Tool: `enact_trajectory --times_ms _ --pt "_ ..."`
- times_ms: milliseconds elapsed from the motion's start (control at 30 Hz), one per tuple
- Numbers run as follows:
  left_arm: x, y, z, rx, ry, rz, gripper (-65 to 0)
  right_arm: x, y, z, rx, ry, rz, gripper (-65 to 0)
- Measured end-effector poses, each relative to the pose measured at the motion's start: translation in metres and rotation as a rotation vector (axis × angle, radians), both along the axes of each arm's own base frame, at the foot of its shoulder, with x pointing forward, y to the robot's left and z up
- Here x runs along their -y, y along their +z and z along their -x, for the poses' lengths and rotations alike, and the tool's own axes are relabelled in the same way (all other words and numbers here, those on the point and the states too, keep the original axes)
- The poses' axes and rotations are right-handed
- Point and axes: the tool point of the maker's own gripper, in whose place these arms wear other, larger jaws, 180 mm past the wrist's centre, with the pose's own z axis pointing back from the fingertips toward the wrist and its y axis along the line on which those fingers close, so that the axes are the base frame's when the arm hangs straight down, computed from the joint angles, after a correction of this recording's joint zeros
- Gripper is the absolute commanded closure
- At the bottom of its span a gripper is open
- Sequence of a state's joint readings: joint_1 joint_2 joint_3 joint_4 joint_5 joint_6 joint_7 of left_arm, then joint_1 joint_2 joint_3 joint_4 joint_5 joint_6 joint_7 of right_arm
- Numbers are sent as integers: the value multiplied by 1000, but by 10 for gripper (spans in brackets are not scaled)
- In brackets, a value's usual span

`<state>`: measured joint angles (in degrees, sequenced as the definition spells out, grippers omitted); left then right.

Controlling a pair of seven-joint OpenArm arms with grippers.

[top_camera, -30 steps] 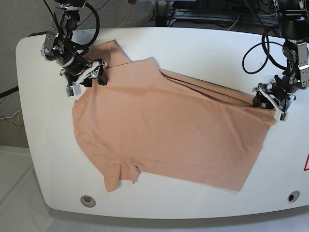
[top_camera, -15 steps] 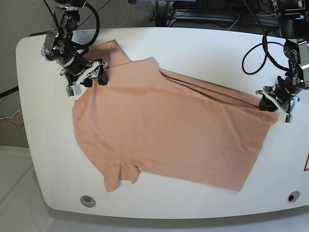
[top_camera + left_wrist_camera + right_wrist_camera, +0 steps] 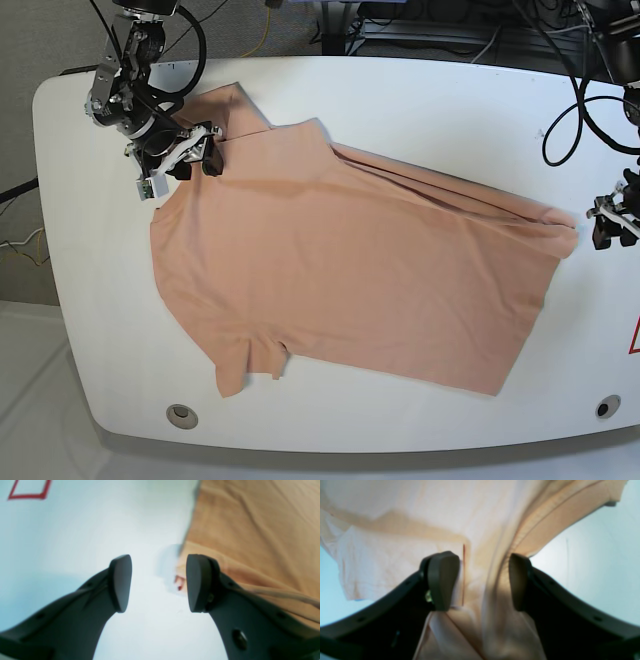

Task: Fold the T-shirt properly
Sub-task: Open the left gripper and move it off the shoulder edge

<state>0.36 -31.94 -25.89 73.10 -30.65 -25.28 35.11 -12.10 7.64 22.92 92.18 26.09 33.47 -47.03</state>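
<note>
the salmon-pink cotton t-shirt [image 3: 350, 270] lies spread on the white counter [image 3: 420, 110]; left hand [image 3: 157, 582] gapes empty beside its corner, right hand [image 3: 482, 582] straddles fabric, jaws apart.

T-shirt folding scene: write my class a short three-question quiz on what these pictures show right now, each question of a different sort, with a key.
1. True or false: the left hand is closed on the T-shirt.
2. Multiple choice: in the right wrist view, what lies between the right hand's fingers? A) bare table B) peach fabric C) a cable
3. Short answer: in the base view, which hand is over the shirt?

Key
1. False. Its fingers stand apart over the white table, at the shirt's edge.
2. B.
3. The right hand, at the top left corner of the shirt.
</note>
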Motion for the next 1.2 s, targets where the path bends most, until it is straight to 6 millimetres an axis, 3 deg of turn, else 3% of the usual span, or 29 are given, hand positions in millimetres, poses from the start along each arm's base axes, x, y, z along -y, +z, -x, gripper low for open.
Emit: enact_trajectory --times_ms 167,267,633,967,1200 --pt "-12 7 8 55 54 34 -318 0 0 0 0 0 0 -346" --pt "-16 0 16 23 67 23 -315 0 0 0 0 0 0 -346" --pt "6 -5 13 57 48 129 -316 0 0 0 0 2 2 -347" --pt "14 -12 12 25 25 124 -322 -1 0 0 3 1 1 -349" --pt "9 -14 13 9 33 96 -319 -1 0 0 4 1 1 -348"
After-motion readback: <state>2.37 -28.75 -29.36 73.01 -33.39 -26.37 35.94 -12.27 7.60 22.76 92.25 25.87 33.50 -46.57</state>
